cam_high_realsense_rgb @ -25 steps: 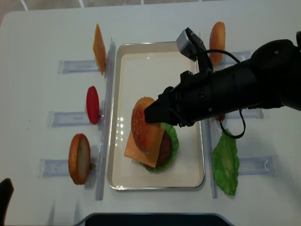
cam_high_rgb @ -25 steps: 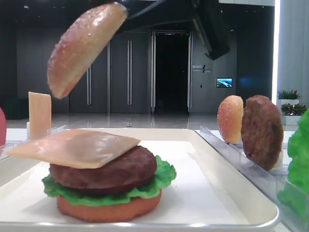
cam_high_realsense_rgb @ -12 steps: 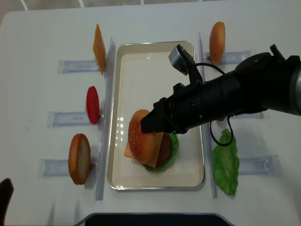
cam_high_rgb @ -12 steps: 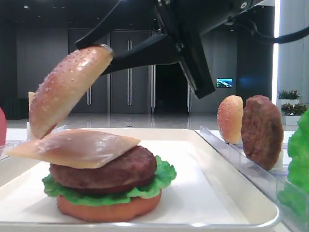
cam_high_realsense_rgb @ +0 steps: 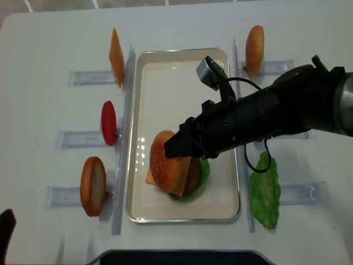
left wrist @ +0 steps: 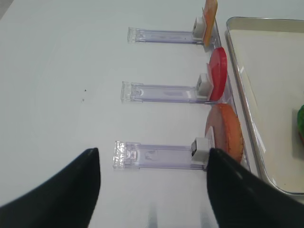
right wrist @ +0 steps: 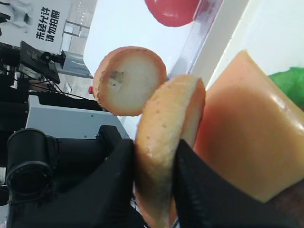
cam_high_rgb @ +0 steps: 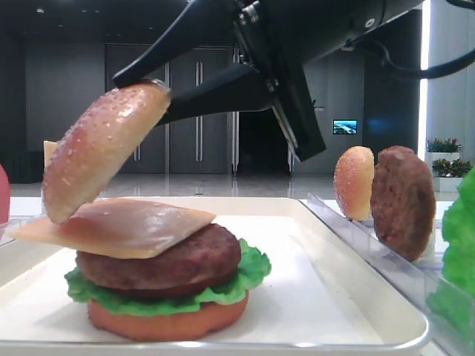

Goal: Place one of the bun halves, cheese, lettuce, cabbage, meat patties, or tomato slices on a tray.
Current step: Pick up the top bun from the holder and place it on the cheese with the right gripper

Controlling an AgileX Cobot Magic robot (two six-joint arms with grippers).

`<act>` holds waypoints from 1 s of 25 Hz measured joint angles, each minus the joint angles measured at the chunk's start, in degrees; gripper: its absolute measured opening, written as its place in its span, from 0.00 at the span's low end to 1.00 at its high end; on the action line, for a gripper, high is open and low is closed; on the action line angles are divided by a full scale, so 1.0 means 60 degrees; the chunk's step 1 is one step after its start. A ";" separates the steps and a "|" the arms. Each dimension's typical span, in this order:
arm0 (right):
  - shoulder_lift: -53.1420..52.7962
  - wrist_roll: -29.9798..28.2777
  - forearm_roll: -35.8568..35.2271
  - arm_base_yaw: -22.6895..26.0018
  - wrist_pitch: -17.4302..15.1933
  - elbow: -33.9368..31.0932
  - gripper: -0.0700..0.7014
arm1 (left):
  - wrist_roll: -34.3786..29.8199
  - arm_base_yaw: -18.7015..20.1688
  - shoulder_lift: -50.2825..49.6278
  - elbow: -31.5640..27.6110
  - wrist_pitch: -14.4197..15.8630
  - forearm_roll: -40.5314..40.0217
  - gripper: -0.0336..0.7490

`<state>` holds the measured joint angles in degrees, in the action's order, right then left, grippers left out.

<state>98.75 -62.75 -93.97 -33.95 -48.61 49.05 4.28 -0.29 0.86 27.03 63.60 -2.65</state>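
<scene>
The right arm (cam_high_realsense_rgb: 276, 118) is wrapped in matte black covering, bulky and rounded, with a small grey box-shaped camera (cam_high_realsense_rgb: 208, 70) mounted above its wrist and thin black cables looping beside it. The right gripper (right wrist: 154, 190) has flat black fingers (right wrist: 194, 190) with what looks like a fine textured surface. The left gripper (left wrist: 152, 190) shows only as two dark, blurred tapering prongs.

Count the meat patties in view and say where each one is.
2. One meat patty lies in the burger stack on the tray, under the cheese. Another stands upright in a holder right of the tray. Others may be hidden.
</scene>
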 joint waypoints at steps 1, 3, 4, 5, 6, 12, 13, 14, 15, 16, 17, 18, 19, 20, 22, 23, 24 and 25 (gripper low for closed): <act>0.0000 -0.0011 0.0000 0.0000 0.0000 0.0000 0.37 | 0.0000 0.0000 0.0000 0.0000 0.0000 0.0000 0.73; 0.0000 -0.0022 0.0000 0.0000 0.0000 0.0000 0.37 | 0.0000 0.0000 0.0000 0.0000 0.0000 0.0000 0.73; 0.0008 -0.0033 0.0000 0.0000 0.0000 0.0000 0.37 | 0.0000 0.0000 0.0000 0.0000 0.0000 0.0000 0.73; 0.0008 -0.0040 0.0000 0.0000 0.0000 0.0000 0.37 | 0.0000 0.0000 0.0000 0.0000 0.0000 0.0000 0.73; 0.0008 -0.0040 0.0000 0.0000 0.0000 0.0000 0.37 | 0.0000 0.0000 0.0000 0.0000 0.0000 0.0000 0.73; 0.0008 -0.0051 0.0045 0.0000 0.0000 0.0000 0.37 | 0.0000 0.0000 0.0000 0.0000 0.0000 0.0000 0.73; 0.0008 -0.0051 0.0081 0.0000 0.0000 0.0000 0.37 | 0.0000 0.0000 0.0000 0.0000 0.0000 0.0000 0.73; 0.0008 -0.0051 0.0133 0.0000 0.0000 0.0000 0.37 | 0.0000 0.0000 0.0000 0.0000 0.0000 0.0000 0.73; 0.0008 -0.0051 0.0203 0.0000 0.0000 0.0000 0.37 | 0.0000 0.0000 0.0000 0.0000 0.0000 0.0000 0.73; 0.0008 -0.0051 0.0262 0.0000 0.0000 0.0000 0.37 | 0.0000 0.0000 0.0000 0.0000 0.0000 0.0000 0.73; 0.0008 -0.0051 0.0310 0.0000 0.0012 0.0000 0.37 | 0.0000 0.0000 0.0000 0.0000 0.0000 0.0000 0.73; 0.0008 -0.0051 0.0331 0.0000 0.0020 0.0000 0.37 | 0.0000 0.0000 0.0000 0.0000 0.0000 0.0000 0.73; 0.0008 -0.0051 0.0340 0.0000 0.0046 0.0000 0.37 | 0.0000 0.0000 0.0000 0.0000 0.0000 0.0000 0.73; 0.0008 -0.0051 0.0363 0.0000 0.0080 0.0000 0.39 | 0.0000 0.0000 0.0000 0.0000 0.0000 0.0000 0.73; 0.0008 -0.0051 0.0448 0.0000 0.0186 0.0000 0.45 | 0.0000 0.0000 0.0000 0.0000 0.0000 0.0000 0.73; 0.0008 -0.0051 0.0492 0.0000 0.0279 0.0000 0.49 | 0.0000 0.0000 0.0000 0.0000 0.0000 0.0000 0.73; -0.0001 -0.0051 0.0546 0.0000 0.0388 0.0000 0.52 | 0.0000 0.0000 0.0000 0.0000 0.0000 0.0000 0.73; -0.0026 -0.0051 0.0590 0.0000 0.0497 0.0000 0.54 | 0.0000 0.0000 0.0000 0.0000 0.0000 0.0000 0.73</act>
<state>98.59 -63.06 -90.42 -33.95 -45.63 49.05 4.28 -0.29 0.86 27.03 63.60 -2.65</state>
